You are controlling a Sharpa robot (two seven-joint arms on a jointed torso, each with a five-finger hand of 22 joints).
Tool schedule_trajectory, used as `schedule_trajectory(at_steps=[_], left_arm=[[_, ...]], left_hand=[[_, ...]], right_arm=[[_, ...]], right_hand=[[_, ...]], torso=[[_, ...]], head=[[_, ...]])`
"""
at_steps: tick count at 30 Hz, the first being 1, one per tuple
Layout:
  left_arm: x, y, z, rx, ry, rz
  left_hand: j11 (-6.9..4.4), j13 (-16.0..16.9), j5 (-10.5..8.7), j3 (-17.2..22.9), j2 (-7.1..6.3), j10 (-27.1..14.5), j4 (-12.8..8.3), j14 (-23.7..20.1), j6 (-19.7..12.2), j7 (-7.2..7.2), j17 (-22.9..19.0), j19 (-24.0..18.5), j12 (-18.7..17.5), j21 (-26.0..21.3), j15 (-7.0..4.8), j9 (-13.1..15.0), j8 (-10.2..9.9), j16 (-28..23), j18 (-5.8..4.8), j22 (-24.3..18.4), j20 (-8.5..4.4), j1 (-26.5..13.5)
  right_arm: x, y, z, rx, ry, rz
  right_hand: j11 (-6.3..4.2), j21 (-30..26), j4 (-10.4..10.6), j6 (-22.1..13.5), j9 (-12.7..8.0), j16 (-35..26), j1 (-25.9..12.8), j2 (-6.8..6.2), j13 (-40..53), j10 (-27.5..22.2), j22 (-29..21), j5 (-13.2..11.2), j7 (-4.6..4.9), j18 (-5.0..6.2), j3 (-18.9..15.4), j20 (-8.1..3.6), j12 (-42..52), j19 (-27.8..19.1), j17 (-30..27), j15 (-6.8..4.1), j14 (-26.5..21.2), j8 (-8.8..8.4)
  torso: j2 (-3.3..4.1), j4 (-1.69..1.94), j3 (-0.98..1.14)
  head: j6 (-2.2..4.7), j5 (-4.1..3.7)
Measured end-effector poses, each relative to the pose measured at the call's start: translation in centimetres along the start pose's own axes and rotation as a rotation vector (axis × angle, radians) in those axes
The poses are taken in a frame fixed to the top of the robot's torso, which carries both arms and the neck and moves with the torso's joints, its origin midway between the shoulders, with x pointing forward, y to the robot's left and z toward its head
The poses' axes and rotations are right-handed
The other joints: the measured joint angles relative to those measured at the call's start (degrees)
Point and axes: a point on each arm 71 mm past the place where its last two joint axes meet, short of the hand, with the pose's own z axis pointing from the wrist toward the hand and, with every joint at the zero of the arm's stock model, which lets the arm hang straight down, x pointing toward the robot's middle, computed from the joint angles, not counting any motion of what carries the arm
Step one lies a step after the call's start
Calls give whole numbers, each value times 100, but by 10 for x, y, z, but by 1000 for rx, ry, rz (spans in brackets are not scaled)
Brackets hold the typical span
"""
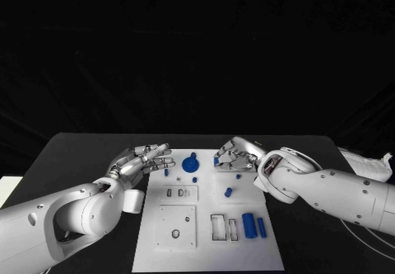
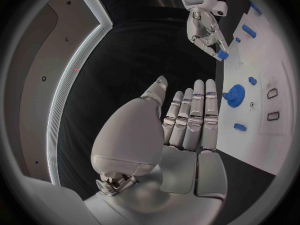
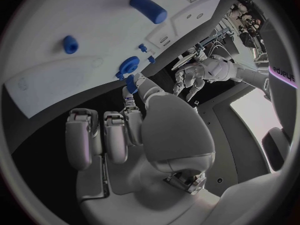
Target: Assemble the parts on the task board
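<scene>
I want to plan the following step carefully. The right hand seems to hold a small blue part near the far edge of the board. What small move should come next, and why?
Probably lower the right hand slowly toward the task board, so the small blue part pinched at its fingertips can be set in a seat. Which seat fits, I cannot tell. The left hand is open beside the board's edge, near the blue gear, and holds nothing.

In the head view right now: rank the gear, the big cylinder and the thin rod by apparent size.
1. Gear, widest of the three.
2. Big cylinder, though close to the gear, so that order is unsure.
3. Thin rod, about as long as the cylinder but much slimmer.
</scene>
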Motion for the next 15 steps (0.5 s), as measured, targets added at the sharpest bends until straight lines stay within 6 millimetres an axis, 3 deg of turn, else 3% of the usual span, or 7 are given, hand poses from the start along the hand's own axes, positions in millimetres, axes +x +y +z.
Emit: schedule_trajectory(at_steps=[11, 15], left_arm=[[-3, 0, 2, 0, -7, 3], [-4, 0, 2, 0, -7, 3]], left_hand=[[0, 0, 0, 16, 0, 0, -16, 0, 0, 0, -1, 0, 0, 0, 0, 0, 0, 0, 0, 0, 0, 0], [0, 0, 0, 16, 0, 0, -16, 0, 0, 0, -1, 0, 0, 0, 0, 0, 0, 0, 0, 0, 0, 0]], right_arm=[[39, 37, 14, -72, 82, -57], [55, 46, 15, -91, 116, -78]], right_hand=[[1, 0, 24, 1, 0, 0, -38, -37, 0, 0, -1, 0, -1, 0, 24, 0, 0, 0, 0, 1, 0, -19], [1, 0, 24, 1, 0, 0, -53, -52, -2, 0, -1, -1, -1, 0, 24, 1, -1, 0, -1, 1, 0, -18]], torso=[[-28, 19, -12], [-27, 19, -12]], head=[[-125, 225], [-165, 272]])
